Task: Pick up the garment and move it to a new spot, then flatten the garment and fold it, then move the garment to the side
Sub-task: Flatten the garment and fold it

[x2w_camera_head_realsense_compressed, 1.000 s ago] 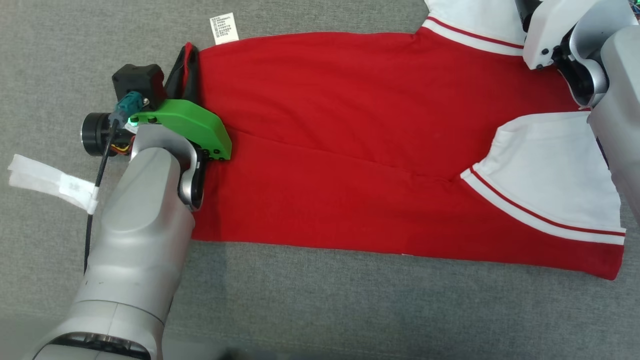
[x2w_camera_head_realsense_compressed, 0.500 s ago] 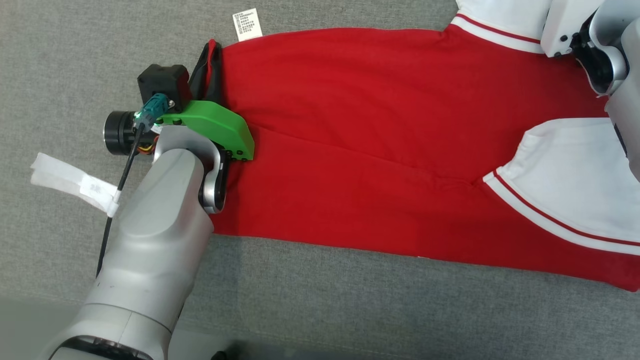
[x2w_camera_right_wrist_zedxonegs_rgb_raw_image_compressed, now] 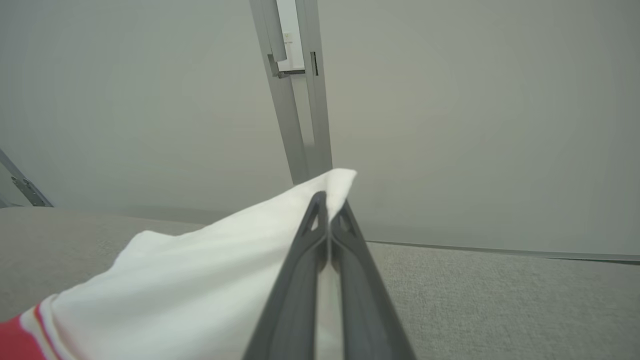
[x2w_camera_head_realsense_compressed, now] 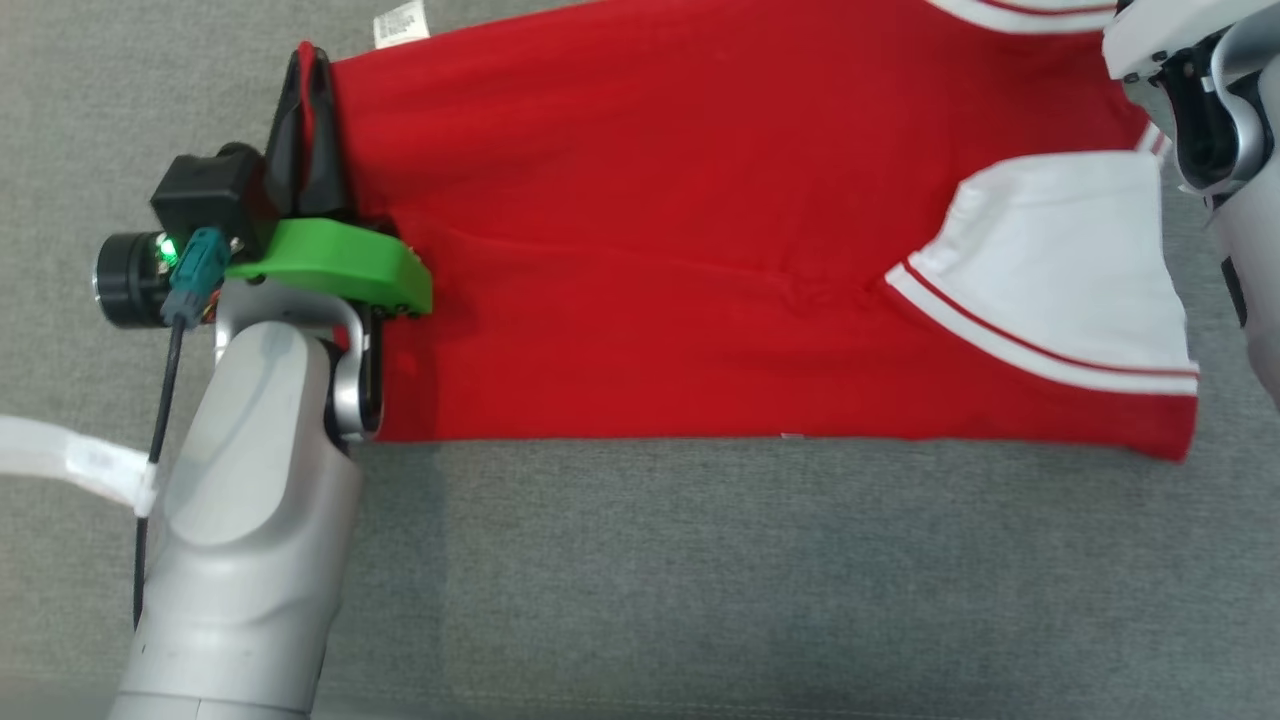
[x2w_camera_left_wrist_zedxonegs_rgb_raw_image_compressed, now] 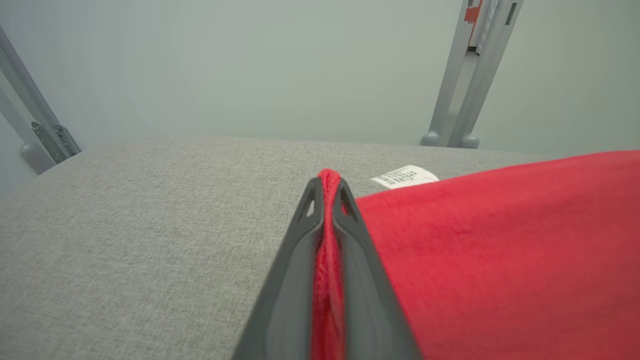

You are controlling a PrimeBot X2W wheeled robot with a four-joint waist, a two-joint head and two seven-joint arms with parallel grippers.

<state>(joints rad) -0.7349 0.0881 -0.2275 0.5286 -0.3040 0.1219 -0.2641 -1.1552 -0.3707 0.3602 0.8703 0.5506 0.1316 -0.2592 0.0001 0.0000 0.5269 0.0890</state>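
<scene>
The garment (x2w_camera_head_realsense_compressed: pixel 650 260) is a red shirt with white sleeves, spread over the grey cloth-covered table (x2w_camera_head_realsense_compressed: pixel 700 580). My left gripper (x2w_camera_head_realsense_compressed: pixel 305 130) stands at the shirt's left edge, shut on a fold of the red hem (x2w_camera_left_wrist_zedxonegs_rgb_raw_image_compressed: pixel 327 240), with the shirt's white care tag (x2w_camera_left_wrist_zedxonegs_rgb_raw_image_compressed: pixel 405 176) just beyond its tips. My right arm (x2w_camera_head_realsense_compressed: pixel 1215 110) reaches in at the upper right corner of the head view. In the right wrist view my right gripper (x2w_camera_right_wrist_zedxonegs_rgb_raw_image_compressed: pixel 327 200) is shut on a raised corner of white sleeve (x2w_camera_right_wrist_zedxonegs_rgb_raw_image_compressed: pixel 200 280). The other white sleeve (x2w_camera_head_realsense_compressed: pixel 1060 270) lies flat on the red body.
Bare grey table surface (x2w_camera_head_realsense_compressed: pixel 750 600) stretches in front of the shirt's near edge. A white paper label (x2w_camera_head_realsense_compressed: pixel 70 460) hangs on my left arm's cable. Beyond the table's far edge stand grey metal frame posts (x2w_camera_left_wrist_zedxonegs_rgb_raw_image_compressed: pixel 465 80) (x2w_camera_right_wrist_zedxonegs_rgb_raw_image_compressed: pixel 295 100) against a pale wall.
My right gripper has shut on the white sleeve. The head camera has shifted, and the shirt's near edge now runs straighter. My left gripper keeps its hold on the hem.
</scene>
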